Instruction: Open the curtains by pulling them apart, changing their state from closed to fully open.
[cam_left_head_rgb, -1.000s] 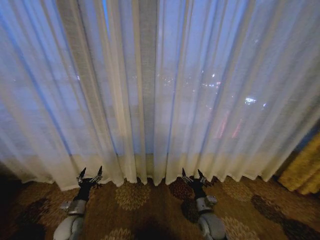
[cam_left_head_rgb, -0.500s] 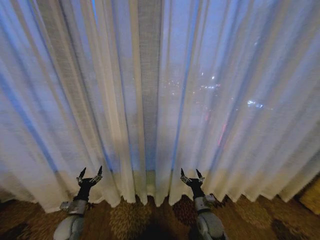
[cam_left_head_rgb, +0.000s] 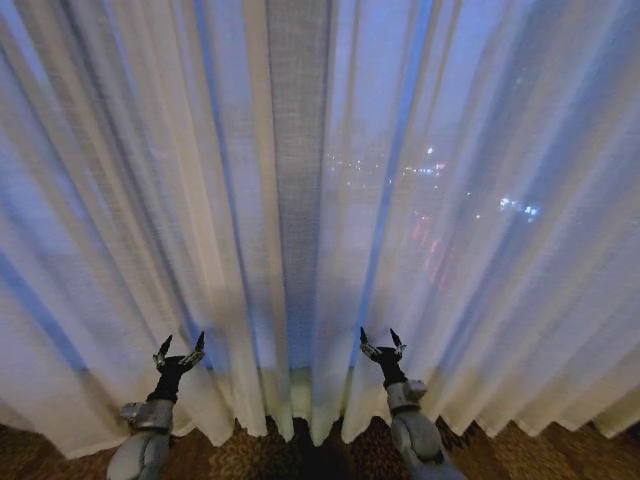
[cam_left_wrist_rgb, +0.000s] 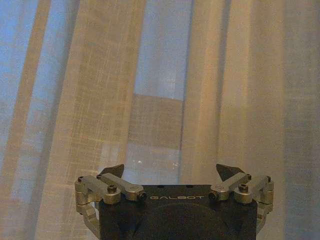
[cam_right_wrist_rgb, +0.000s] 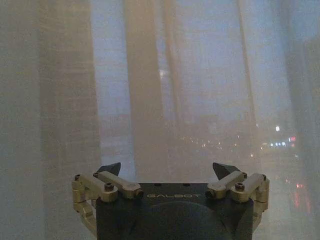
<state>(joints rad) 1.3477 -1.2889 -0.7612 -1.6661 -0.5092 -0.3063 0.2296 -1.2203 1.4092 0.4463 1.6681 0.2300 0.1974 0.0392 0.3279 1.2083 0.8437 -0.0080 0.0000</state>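
Hanging shut across the whole head view, the curtains (cam_left_head_rgb: 300, 200) fall in long pale folds to a wavy hem just above the patterned carpet (cam_left_head_rgb: 250, 460).

The left pincer (cam_left_head_rgb: 180, 349) points up at the cloth in the lower left of the head view, its two fingers spread wide and holding nothing. The folds rise straight ahead of it and to both sides; in the left wrist view the same pincer (cam_left_wrist_rgb: 170, 170) shows its dark fingertips (cam_left_wrist_rgb: 114, 171) parted, with the pleated curtains (cam_left_wrist_rgb: 165, 80) directly beyond them. Whether the tips touch the cloth cannot be told.

Between the two pincers runs a darker, denser strip of cloth (cam_left_head_rgb: 298, 180) where the fabric doubles up.

The right pincer (cam_left_head_rgb: 380, 343) stands to the right of that strip, also aimed up at the curtains, fingers spread and empty. In the right wrist view, this pincer (cam_right_wrist_rgb: 167, 169) faces the sheer cloth (cam_right_wrist_rgb: 200, 85), and small city lights (cam_right_wrist_rgb: 280, 143) glimmer through it.
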